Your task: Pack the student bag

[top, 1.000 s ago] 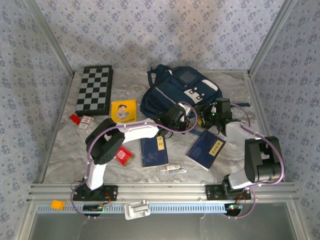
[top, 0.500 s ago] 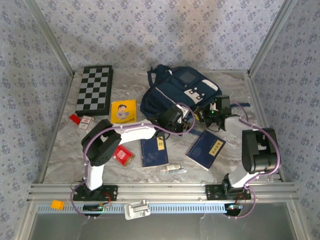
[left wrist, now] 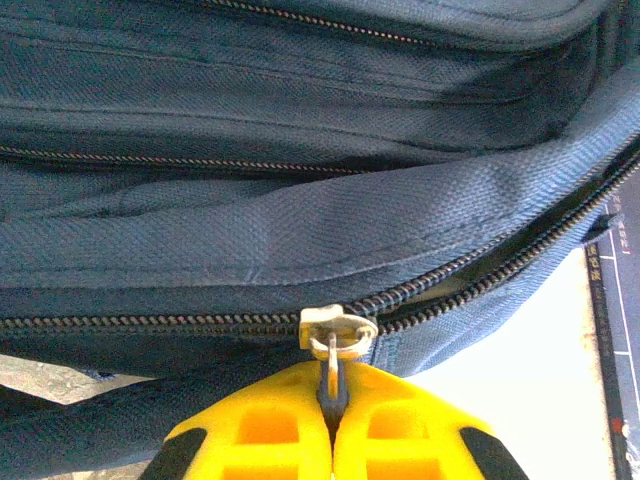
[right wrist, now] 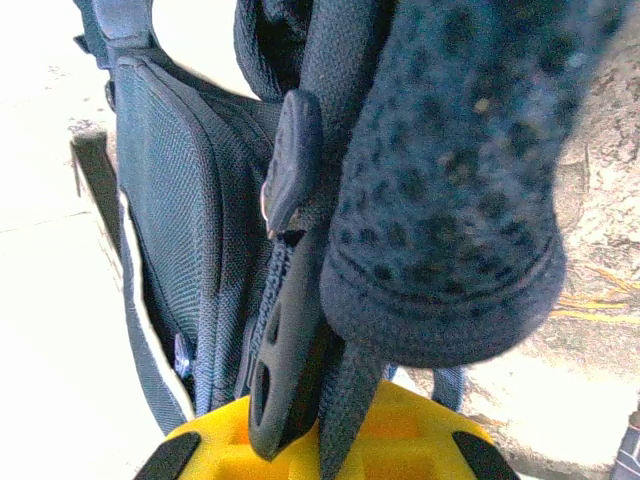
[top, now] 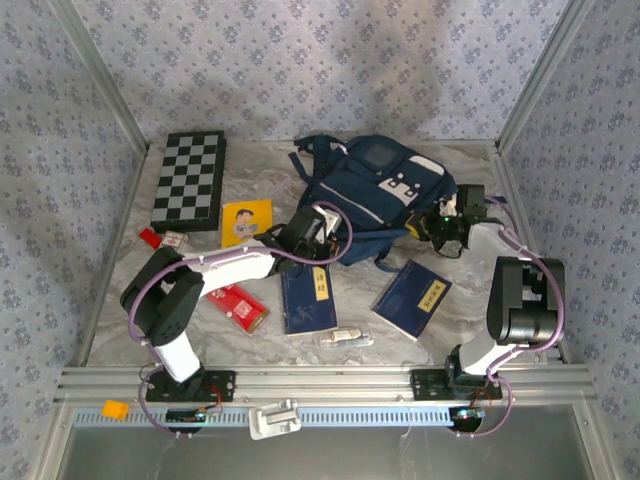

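The student bag [top: 375, 185] lies at the back centre of the table, navy with white panels. My left gripper [top: 318, 240] is at its near left edge. In the left wrist view its yellow fingers [left wrist: 270, 430] are shut on the pull tab [left wrist: 331, 372] of the bag's zipper slider [left wrist: 335, 328]; the zipper stands parted to the right of the slider. My right gripper [top: 432, 222] is at the bag's right side. In the right wrist view it is shut on a dark strap [right wrist: 350, 400] beside a black buckle [right wrist: 285, 360], under a padded shoulder strap [right wrist: 450, 200].
A chessboard [top: 188, 178] lies at the back left, a yellow book [top: 246, 222] near it. Two dark blue books [top: 308, 297] [top: 412, 298] lie in front of the bag. A red packet [top: 240, 308], small cards [top: 172, 240] and a clear case [top: 345, 339] sit nearer the front.
The right gripper closed on the strap and drew right. The left gripper moved left with the zipper pull. The bag shifted slightly right.
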Action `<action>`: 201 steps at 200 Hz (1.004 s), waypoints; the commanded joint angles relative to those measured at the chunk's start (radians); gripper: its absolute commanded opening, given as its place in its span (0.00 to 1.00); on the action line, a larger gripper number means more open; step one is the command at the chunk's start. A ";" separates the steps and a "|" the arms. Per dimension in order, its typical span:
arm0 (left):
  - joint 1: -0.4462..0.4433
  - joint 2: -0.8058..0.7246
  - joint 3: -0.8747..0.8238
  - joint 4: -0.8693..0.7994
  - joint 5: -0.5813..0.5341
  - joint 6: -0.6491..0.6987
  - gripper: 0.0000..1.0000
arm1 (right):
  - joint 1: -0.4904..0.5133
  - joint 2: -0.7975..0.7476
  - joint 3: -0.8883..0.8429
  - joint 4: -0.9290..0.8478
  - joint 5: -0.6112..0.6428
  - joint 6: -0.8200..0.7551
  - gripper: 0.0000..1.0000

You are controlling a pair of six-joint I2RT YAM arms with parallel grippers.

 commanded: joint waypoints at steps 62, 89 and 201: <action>-0.087 0.090 0.147 0.024 0.058 -0.033 0.00 | 0.001 -0.195 -0.082 -0.113 0.062 -0.020 0.81; -0.094 0.099 0.163 0.035 0.060 -0.032 0.00 | 0.056 -0.276 -0.227 0.009 0.049 0.136 0.88; -0.125 0.097 0.225 -0.038 0.040 0.009 0.00 | 0.216 -0.135 -0.198 0.235 0.196 0.280 0.36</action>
